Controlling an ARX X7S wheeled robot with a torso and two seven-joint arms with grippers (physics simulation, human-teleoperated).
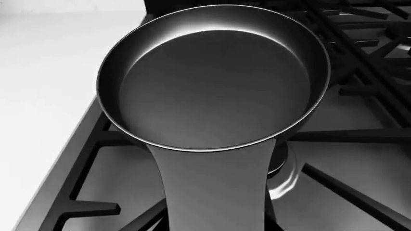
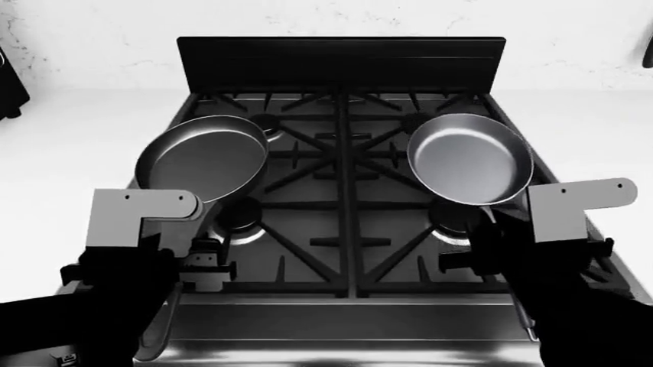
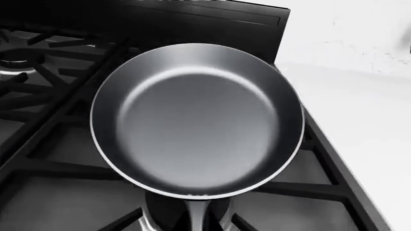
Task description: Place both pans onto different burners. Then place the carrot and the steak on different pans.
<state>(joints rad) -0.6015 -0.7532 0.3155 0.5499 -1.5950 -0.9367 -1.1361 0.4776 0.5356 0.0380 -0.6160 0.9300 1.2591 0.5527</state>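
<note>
Taking the stove point(image 2: 342, 252) as the landmark: nearest its front edge, both arms come in low, one at each front corner. The left gripper point(image 2: 194, 264) sits at the front-left corner and the broad flat handle of the black pan point(image 2: 204, 157) runs straight down into it, but I can't tell from any view whether the jaws are actually clamped. Same story at the front-right corner — the right gripper point(image 2: 479, 252) is at the thin handle of the grey steel pan point(image 2: 469, 158), fingers not visible enough to call.

Going further back, the black pan is over the stove's left side, above the front-left burner point(image 2: 240, 218) and reaching toward the rear one, tilted and apparently lifted off the grate point(image 1: 96, 144). It's dark, shallow, with a bright rim line, and its handle narrows toward the camera in the left wrist view.

The grey steel pan is over the stove's right side, above the front-right burner point(image 2: 449, 222) — lighter, smooth sheen inside, round and shallow. Both pans are empty and well apart, the stove's centre grate between them.
</note>
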